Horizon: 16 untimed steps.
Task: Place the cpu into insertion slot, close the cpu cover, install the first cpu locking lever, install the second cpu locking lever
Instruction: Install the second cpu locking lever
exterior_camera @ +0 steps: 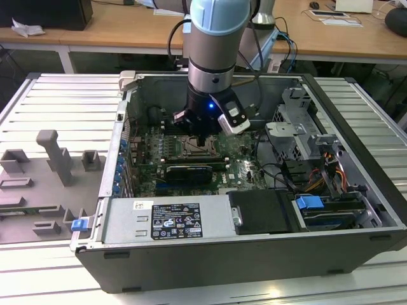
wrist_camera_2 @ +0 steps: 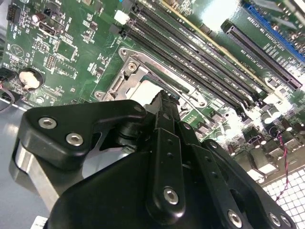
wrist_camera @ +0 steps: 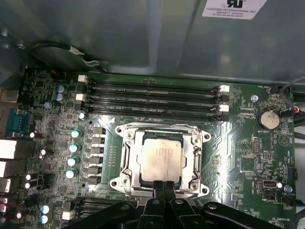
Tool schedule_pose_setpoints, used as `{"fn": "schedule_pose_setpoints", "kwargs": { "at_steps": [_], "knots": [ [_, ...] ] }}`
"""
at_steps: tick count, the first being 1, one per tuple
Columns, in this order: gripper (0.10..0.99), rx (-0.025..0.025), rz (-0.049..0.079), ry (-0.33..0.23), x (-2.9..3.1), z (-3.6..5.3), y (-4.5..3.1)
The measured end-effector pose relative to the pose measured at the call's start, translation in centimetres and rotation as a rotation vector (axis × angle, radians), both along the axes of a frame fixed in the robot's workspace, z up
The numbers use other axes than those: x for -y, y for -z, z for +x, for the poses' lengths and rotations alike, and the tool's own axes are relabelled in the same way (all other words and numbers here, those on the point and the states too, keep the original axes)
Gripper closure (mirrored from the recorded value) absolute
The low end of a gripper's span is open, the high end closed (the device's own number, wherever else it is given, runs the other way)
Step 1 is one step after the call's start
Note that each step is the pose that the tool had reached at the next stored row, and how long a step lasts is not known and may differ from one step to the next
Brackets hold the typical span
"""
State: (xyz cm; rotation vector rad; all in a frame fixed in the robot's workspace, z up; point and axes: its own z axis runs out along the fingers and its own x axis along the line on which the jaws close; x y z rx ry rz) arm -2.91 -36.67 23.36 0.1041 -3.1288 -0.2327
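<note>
Broadly, an open computer case (exterior_camera: 254, 210) lies on a ribbed metal table (exterior_camera: 57, 101), with the robot arm (exterior_camera: 213, 44) reaching down into it over the green motherboard (exterior_camera: 238, 168). In the first wrist view the board carries four long memory slots (wrist_camera: 152, 98) beside the socket. The cpu cover (wrist_camera: 128, 157) lies flat as a silver frame around the cpu (wrist_camera: 159, 160), which sits in its slot with the dull metal top facing up. The gripper (wrist_camera: 163, 183) hangs at the socket's near edge, its two black fingertips (wrist_camera: 157, 185) pressed together with nothing between them, over the edge of the chip.
</note>
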Motion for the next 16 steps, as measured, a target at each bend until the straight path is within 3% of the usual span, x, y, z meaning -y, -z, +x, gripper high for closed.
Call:
{"fn": "schedule_pose_setpoints", "kwargs": {
  "at_steps": [4,9,11,13,16],
  "knots": [
    [0.984,0.0000,0.000,0.000,0.52,0.01,0.13],
    [0.984,0.0000,0.000,0.000,0.74,0.10,0.17],
    [0.984,0.0001,0.000,0.000,1.30,0.03,0.18],
    [0.984,0.0001,0.002,0.000,1.38,-1.20,0.35],
    [0.984,0.0000,0.001,0.000,1.39,-1.55,1.28]
  ]
}}
